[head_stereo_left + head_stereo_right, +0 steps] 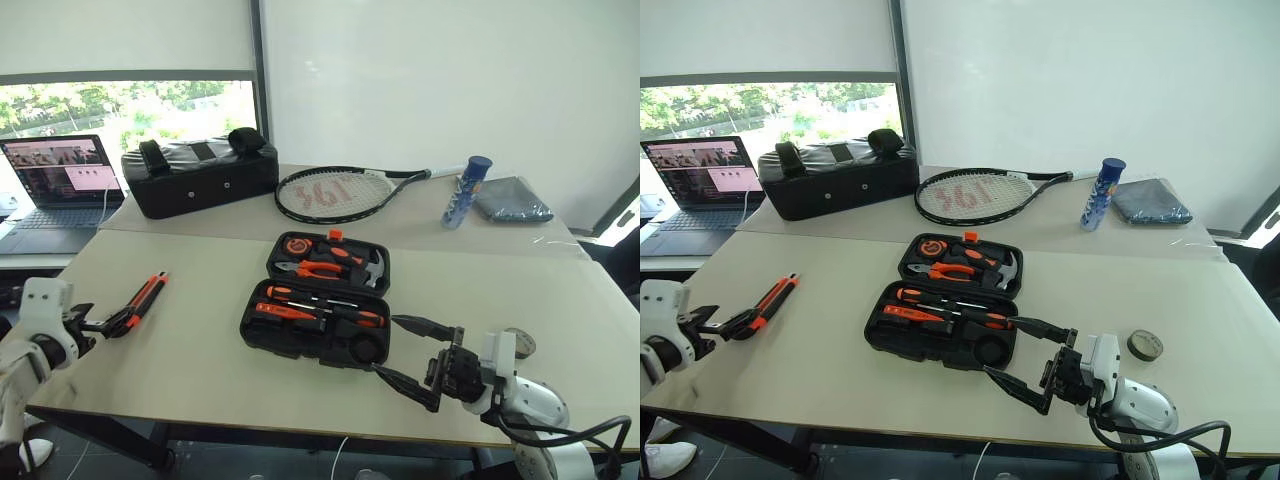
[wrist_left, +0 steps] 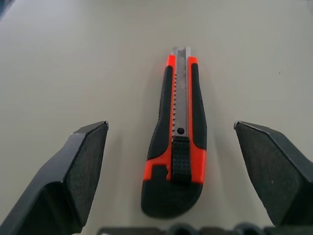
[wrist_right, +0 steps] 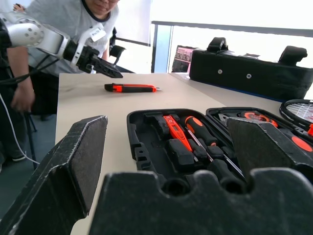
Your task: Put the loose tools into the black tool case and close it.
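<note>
The left hand (image 2: pixel 171 161) hangs just short of the utility knife (image 1: pixel 146 294), fingers spread wide to either side of its butt end and nothing gripped. I'd judge this the pickup step: ease forward, then close on the handle. The right hand (image 1: pixel 1028 360) waits released at the near edge of the black tool case (image 1: pixel 945 300), which lies open mid-worktop (image 1: pixel 200 370). A tape roll (image 1: pixel 1145 345) sits to its right. Farther back lie a racket (image 1: pixel 335 193), padded bag (image 1: pixel 198 178) and laptop (image 1: pixel 58 185); nothing blocks the knife.
</note>
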`<act>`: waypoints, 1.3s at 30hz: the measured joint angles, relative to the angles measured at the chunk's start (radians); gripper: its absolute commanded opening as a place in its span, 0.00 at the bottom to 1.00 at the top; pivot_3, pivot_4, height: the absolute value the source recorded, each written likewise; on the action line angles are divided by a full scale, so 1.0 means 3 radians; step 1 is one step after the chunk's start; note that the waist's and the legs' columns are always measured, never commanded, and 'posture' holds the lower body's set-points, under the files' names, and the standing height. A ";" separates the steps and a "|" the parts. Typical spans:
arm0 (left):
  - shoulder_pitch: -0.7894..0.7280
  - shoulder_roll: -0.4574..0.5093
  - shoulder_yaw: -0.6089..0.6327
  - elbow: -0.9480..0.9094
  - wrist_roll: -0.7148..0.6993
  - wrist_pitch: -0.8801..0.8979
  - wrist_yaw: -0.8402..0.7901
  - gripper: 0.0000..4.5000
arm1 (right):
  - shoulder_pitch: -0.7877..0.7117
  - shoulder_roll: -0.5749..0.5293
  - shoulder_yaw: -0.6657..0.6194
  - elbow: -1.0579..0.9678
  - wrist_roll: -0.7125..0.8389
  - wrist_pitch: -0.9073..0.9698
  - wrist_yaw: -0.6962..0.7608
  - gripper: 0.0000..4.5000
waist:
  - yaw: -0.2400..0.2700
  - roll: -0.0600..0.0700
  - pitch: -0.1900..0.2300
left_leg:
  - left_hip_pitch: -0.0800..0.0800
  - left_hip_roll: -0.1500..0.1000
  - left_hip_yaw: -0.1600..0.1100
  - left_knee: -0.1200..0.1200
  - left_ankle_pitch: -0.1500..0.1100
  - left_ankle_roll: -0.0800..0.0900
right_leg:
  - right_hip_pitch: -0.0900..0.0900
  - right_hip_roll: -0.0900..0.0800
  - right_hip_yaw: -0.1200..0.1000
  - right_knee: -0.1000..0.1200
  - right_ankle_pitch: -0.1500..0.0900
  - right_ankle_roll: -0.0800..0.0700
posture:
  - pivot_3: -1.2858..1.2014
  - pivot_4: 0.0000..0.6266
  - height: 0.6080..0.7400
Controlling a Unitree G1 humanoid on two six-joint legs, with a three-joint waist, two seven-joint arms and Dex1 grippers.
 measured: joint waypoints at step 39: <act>-0.1987 -0.0870 -0.2281 0.0917 0.0990 -0.2450 -0.3286 0.38 | 0.1103 -0.0309 -0.0416 -0.0702 0.0083 0.0037 -0.0245 1.00 | 0.0045 -0.0001 0.0001 | -0.0046 -0.0007 -0.0004 0.0016 0.0001 0.0001 | -0.0034 0.0001 0.0001 0.0012 -0.0003 0.0013 | 0.52 0.24 1.00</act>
